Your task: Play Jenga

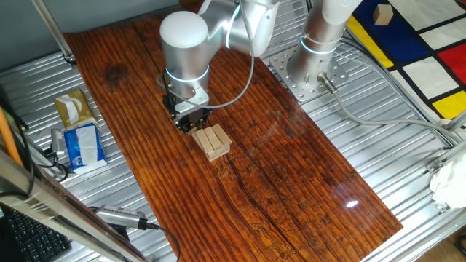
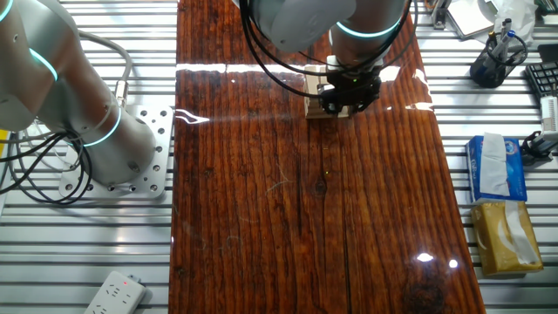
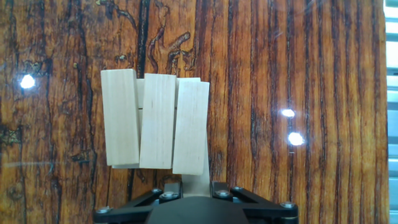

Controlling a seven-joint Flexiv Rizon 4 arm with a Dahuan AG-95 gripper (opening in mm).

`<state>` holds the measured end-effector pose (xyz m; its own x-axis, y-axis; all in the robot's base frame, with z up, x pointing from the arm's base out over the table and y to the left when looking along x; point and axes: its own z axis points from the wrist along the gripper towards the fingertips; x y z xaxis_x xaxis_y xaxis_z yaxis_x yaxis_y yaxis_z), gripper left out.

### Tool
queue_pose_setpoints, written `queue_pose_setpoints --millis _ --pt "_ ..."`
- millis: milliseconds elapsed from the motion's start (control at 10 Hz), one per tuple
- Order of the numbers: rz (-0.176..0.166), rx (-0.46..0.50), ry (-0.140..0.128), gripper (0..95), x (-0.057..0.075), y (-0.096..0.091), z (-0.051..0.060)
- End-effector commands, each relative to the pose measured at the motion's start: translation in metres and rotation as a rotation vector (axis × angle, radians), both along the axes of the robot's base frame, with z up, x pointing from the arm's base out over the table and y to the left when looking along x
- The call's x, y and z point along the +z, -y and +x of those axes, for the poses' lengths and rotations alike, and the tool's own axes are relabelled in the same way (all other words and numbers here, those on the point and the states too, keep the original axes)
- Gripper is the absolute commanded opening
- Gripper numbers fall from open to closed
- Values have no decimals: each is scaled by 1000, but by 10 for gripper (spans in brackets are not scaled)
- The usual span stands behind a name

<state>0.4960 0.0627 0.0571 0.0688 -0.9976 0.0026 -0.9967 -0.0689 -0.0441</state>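
Note:
The Jenga (image 3: 155, 121) is a low pile of pale wooden bars, three abreast on top, lying on the dark wooden board (image 3: 298, 74). In the fixed views the pile (image 1: 213, 141) (image 2: 315, 84) sits right at my hand. One lower bar (image 3: 196, 177) sticks out from under the top layer toward the camera. My gripper (image 3: 196, 185) is nearly shut above the end of that bar. In the fixed views the gripper (image 1: 194, 122) (image 2: 347, 96) reaches low over the pile's near end and partly hides it.
A blue tissue pack (image 1: 81, 145) and a tan one (image 1: 73, 108) lie left of the board. A second arm's base (image 1: 314, 62) is bolted at the back. A tan cube (image 1: 381, 13) rests on a coloured mat. A power strip (image 2: 113, 293) lies on the metal slats.

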Motion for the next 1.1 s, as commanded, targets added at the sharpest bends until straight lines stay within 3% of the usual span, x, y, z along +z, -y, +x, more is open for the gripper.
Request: queue_pose_setpoints --millis 100,1100 --pt "0 -4 -1 0 0 0 0" --pt "-5 -21 0 0 0 1 0"
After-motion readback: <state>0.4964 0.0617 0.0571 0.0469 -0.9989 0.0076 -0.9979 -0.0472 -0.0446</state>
